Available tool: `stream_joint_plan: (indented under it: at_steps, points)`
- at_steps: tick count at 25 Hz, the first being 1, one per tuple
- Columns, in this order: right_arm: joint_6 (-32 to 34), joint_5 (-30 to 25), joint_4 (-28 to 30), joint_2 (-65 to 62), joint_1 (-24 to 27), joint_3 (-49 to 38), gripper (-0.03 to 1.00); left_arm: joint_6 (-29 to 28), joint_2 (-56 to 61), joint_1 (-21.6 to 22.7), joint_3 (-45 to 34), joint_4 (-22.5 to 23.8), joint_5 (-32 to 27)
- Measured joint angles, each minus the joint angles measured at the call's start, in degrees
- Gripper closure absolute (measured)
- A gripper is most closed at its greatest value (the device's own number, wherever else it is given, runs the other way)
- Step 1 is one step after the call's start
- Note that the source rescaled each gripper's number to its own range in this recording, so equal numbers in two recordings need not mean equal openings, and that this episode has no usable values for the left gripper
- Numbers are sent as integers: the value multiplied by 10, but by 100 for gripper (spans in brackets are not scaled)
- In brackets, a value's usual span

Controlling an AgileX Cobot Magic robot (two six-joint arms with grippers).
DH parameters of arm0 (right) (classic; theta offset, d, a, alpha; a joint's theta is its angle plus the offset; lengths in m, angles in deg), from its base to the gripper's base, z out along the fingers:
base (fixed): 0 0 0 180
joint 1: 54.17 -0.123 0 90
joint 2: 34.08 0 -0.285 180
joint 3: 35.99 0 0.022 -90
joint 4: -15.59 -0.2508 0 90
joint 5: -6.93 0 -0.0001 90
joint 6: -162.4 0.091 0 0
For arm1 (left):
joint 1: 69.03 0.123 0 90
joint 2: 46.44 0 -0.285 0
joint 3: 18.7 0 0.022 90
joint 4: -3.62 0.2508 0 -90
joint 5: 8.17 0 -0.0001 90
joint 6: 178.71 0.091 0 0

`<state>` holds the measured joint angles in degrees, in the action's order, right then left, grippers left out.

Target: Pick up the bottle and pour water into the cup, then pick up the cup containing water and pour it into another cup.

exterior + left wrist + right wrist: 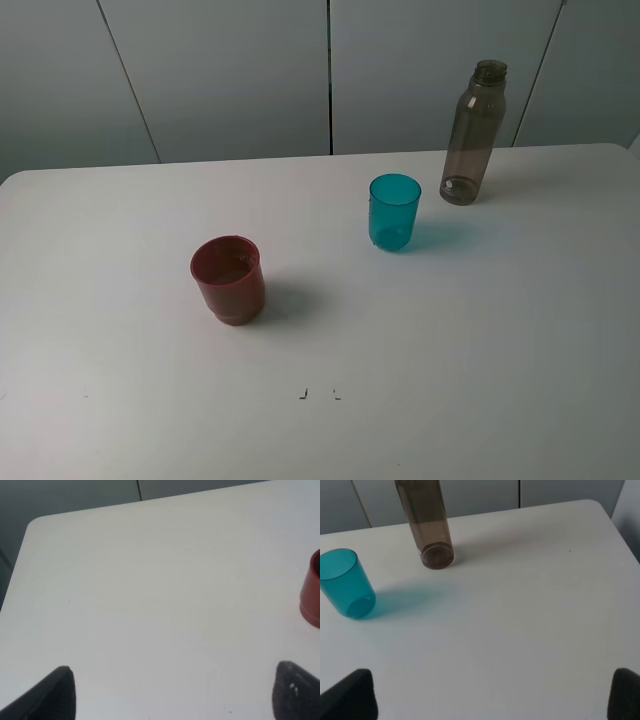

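The smoky grey-brown bottle (pixel 472 133) stands upright and capless at the back right of the white table (pixel 450 380); its lower part shows in the right wrist view (pixel 427 525). The teal cup (pixel 394 211) stands upright to its front left, also in the right wrist view (pixel 344 582). The red cup (pixel 229 279) stands at centre left, liquid showing inside; its edge shows in the left wrist view (pixel 312 592). My left gripper (pixel 175 692) and my right gripper (pixel 492 695) are open and empty above the table, far from the objects. Neither shows in the high view.
Grey wall panels (pixel 230 70) stand behind the table's back edge. Two small dark marks (pixel 318 393) lie near the table's front middle. The table's rounded left back corner (pixel 35 522) shows in the left wrist view.
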<state>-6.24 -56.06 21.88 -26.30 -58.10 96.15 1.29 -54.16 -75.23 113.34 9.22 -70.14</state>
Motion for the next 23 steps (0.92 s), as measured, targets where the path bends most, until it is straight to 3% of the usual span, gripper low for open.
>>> stream_joint_plan:
  at_steps: [23]
  points:
    - [0, 0, 0, 0, 0, 0, -3, 4, 0, 0, 0, 0, 0]
